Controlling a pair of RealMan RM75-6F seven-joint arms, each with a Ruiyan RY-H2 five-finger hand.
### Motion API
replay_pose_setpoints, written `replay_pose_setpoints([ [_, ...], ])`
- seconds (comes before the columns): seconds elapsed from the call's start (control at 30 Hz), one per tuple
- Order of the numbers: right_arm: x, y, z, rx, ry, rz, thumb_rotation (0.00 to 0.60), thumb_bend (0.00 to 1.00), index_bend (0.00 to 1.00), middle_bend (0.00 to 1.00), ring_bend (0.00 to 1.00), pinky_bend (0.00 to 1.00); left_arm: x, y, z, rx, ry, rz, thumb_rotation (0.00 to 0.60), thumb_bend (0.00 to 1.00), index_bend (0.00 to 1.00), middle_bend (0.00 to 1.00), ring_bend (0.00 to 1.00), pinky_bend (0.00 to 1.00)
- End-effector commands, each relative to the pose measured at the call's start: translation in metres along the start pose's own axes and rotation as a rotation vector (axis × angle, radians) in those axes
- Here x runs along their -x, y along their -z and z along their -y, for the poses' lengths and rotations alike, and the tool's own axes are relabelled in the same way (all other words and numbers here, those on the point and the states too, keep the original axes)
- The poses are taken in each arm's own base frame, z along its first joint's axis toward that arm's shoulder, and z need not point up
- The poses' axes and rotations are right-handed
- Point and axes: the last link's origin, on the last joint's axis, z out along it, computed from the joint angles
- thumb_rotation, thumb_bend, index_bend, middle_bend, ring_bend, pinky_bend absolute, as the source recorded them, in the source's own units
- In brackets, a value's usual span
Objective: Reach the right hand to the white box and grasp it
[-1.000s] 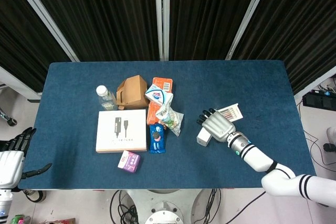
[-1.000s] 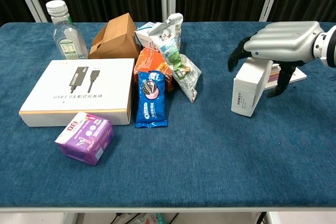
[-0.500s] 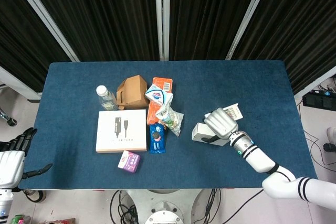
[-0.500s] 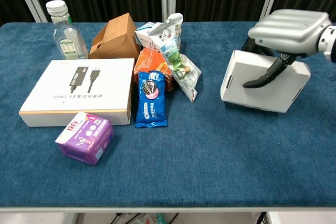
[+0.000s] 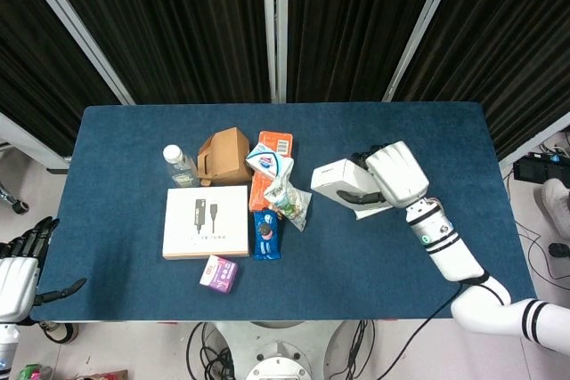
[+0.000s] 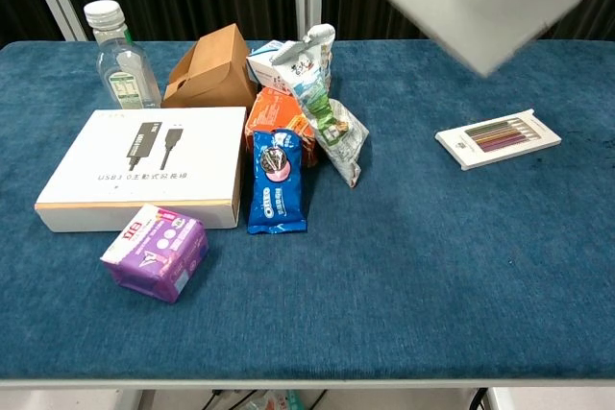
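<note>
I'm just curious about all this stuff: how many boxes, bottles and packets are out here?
Boxes: 5 (white box held up by the right hand, USB box, brown carton, orange box, flat pencil box)
Bottles: 1 (water bottle)
Packets: 4
Total: 10

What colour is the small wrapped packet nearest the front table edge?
Purple, with a pink and white label; the small wrapped packet shows best in the chest view.

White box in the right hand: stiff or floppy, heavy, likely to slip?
Probably stiff: the white box shows flat faces and crisp corners while the right hand holds it clear of the table. Likely light, since one hand carries it from one end. It hangs tilted and its faces look smooth, so it might slip or swivel.
</note>
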Motion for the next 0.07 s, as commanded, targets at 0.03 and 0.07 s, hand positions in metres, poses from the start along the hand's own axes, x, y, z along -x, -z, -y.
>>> replay_pose_setpoints([
  [0.03,-0.0136,-0.0091,0.0137,0.049,-0.311,-0.264,0.600,0.28,1.00,0.80,0.69,0.78,-0.0010,0.0004,0.0014,-0.003,-0.003,-0.002,0.424,0.03,0.07,0.05,0.13,0.24],
  [0.07,-0.0117,-0.0114,0.0162,0.060,-0.368,-0.304,0.600,0.28,1.00,0.80,0.70,0.78,-0.0011,0.0006,0.0022,-0.004,-0.004,-0.002,0.422,0.03,0.07,0.05,0.13,0.24],
])
